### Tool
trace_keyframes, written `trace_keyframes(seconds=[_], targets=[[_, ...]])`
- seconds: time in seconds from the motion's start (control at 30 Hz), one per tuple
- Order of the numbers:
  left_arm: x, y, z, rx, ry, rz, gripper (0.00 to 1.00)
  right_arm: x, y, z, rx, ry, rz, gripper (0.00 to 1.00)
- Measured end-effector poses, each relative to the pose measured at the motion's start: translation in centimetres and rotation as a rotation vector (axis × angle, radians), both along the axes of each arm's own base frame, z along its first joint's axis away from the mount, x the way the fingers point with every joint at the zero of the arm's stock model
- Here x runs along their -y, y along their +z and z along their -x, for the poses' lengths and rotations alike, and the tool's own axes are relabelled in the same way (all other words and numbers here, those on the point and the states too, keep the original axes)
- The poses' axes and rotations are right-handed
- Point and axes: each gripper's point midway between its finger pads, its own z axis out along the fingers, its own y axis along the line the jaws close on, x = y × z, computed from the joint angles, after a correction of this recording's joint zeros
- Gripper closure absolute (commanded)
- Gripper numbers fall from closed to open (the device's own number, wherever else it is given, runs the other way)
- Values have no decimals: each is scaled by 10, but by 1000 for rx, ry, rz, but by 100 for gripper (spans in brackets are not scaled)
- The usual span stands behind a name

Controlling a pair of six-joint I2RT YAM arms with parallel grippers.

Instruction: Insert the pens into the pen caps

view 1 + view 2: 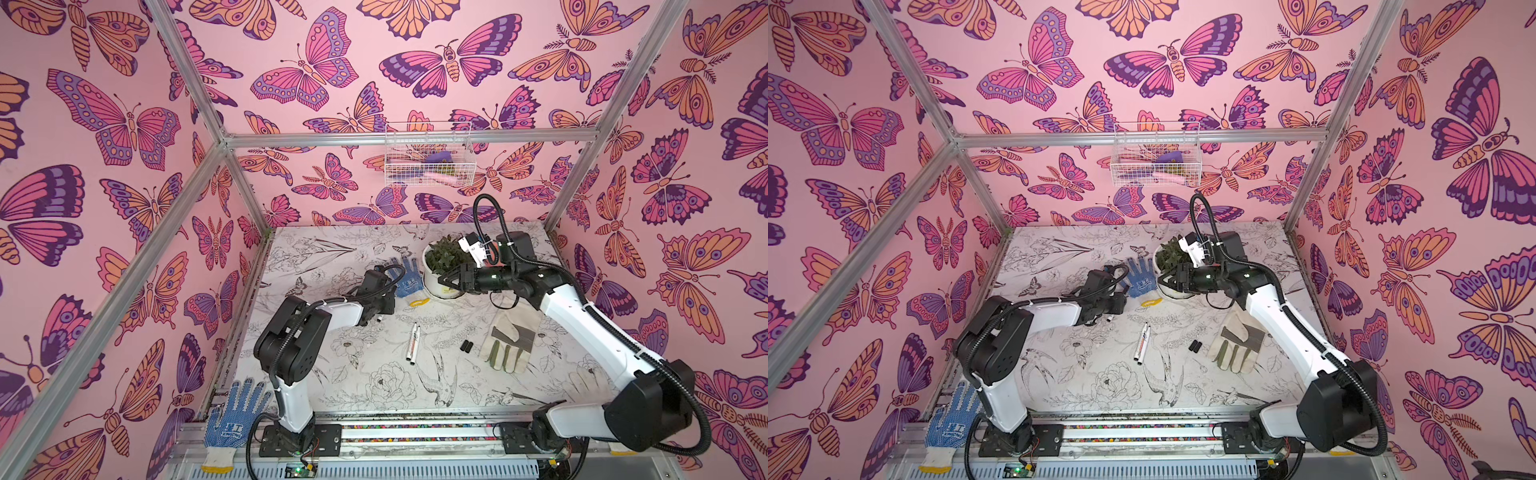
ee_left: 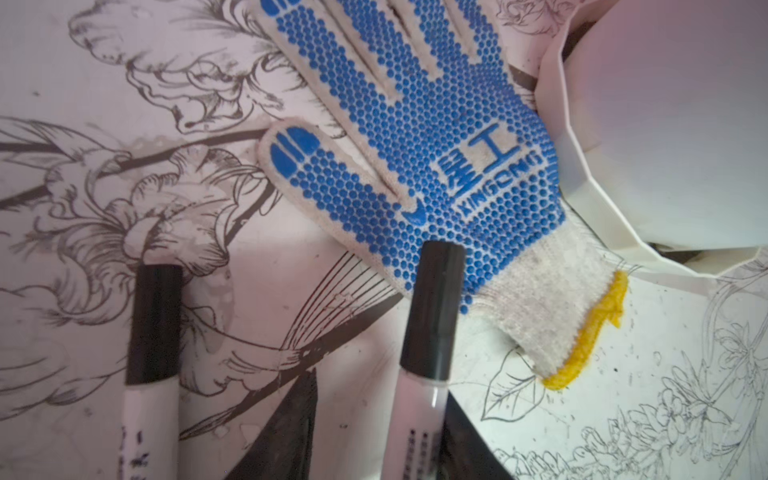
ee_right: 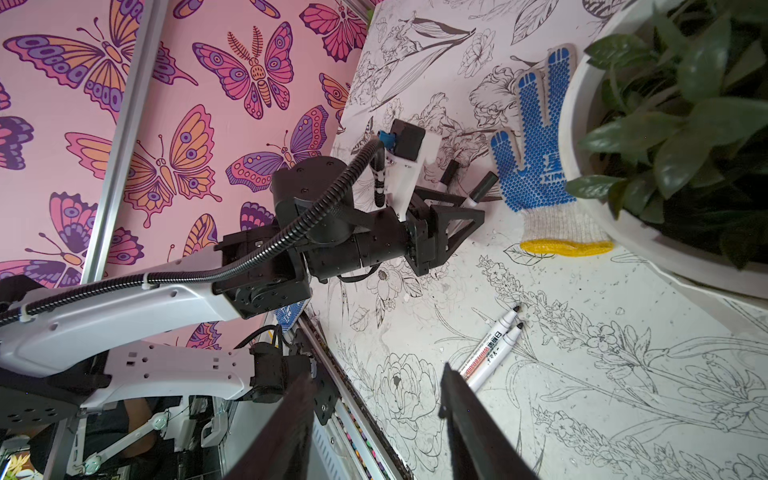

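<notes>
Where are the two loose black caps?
In both top views the caps lie side by side right of the middle, between the two bare pens and the pale glove.

Two uncapped pens (image 1: 412, 345), two loose pen caps (image 1: 467, 345)

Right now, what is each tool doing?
Left tool: open around a capped pen, not squeezing it.
Right tool: open, holding nothing.
</notes>
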Motion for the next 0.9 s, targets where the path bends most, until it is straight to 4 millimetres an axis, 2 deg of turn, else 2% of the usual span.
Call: trace_keyframes(seconds=[0.07,0.17,0.23,0.4,0.5,0.67,0.9], targets=[[5,4,1,7,-20,32,84,-1,-4,1,-9,3,10,49],[12,17,5,37,-58,90,97,-6,-13,3,-30,23,26,49],[16,32,11,63,-86,132,100,-12,-23,4,-53,39,37,49],[30,88,20,189,-165,269,100,-28,-48,3,-114,74,55,49],[34,113,30,260,-209,344,100,-37,-57,0,-139,83,58,48],[37,118,48,284,-254,412,100,-56,-58,-10,-131,100,37,48],[42,133,55,316,-293,477,100,-78,-49,-22,-101,126,12,49]])
